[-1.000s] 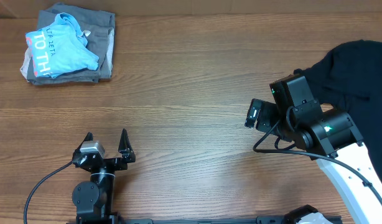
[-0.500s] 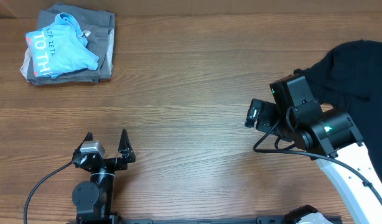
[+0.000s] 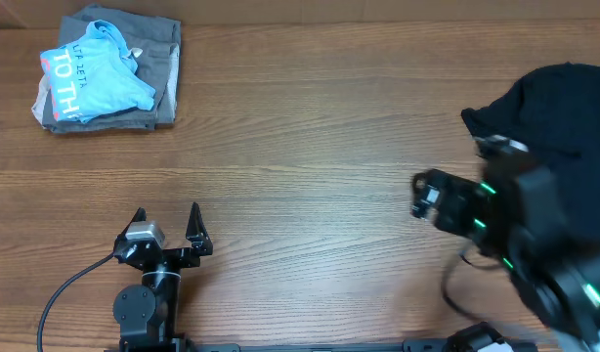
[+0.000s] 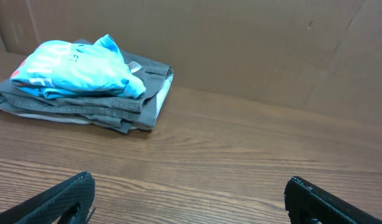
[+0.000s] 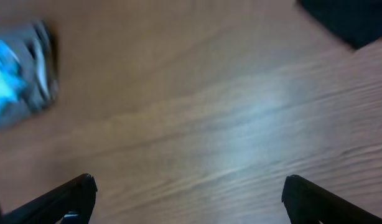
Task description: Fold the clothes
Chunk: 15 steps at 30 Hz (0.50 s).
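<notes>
Light blue T-shirt [image 3: 97, 70], black T-shirt [image 3: 564, 103]

Wooden table [image 3: 300, 147]: brown surface, grain running side to side. Cardboard panel [image 4: 241, 43]: brown, creased, standing upright along the table's far edge.

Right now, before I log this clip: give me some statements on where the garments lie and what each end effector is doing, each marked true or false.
1. The light blue T-shirt lies on top of a folded grey garment. True.
2. The left end effector is shut on the light blue T-shirt. False: it is open and empty, well apart from that pile.
3. The black T-shirt lies at the right side of the table, apart from the other two garments. True.
4. The right end effector holds the black T-shirt. False: its fingers are spread with only bare table between them.
</notes>
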{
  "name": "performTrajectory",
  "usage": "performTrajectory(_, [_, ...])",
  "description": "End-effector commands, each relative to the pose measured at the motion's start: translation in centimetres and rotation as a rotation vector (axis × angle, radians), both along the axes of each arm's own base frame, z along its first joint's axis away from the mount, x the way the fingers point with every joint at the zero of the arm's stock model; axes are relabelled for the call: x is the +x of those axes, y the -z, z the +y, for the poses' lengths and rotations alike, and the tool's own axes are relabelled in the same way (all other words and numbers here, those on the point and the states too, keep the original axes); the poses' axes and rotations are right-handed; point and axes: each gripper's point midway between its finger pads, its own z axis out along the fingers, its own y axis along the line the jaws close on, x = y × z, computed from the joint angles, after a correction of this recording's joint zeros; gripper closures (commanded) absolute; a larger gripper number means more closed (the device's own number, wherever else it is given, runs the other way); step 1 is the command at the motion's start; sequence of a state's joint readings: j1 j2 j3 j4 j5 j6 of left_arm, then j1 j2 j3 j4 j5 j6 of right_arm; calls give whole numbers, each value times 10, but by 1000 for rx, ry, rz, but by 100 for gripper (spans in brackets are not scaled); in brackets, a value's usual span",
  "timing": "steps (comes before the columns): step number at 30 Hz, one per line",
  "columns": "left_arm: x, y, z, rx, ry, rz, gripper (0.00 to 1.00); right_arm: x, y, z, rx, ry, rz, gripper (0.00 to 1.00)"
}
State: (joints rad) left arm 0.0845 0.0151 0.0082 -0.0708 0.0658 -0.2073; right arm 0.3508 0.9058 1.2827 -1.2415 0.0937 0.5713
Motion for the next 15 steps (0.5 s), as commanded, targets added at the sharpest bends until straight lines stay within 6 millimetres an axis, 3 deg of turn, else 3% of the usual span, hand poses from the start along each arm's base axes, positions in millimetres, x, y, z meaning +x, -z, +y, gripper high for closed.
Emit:
performTrajectory(1, [0,0,2,3,-12,-6,0,-20,-29,-33,36,121,-138,0])
performTrajectory(3, [0,0,2,3,-12,-6,0,-34,-39,-54,40,208,-198,0])
performTrajectory(8, [0,0,2,3,-12,-6,0,-64,-39,-78,3,292,-319,0])
performTrajectory(11, [0,0,2,3,-12,-6,0,-71,-24,-83,-18,303,-382,0])
performTrajectory(13, [0,0,2,3,-12,-6,0,-70,-5,-81,-5,300,-418,0])
performTrajectory(15, [0,0,2,3,-12,-6,0,-57,23,-70,42,242,-468,0])
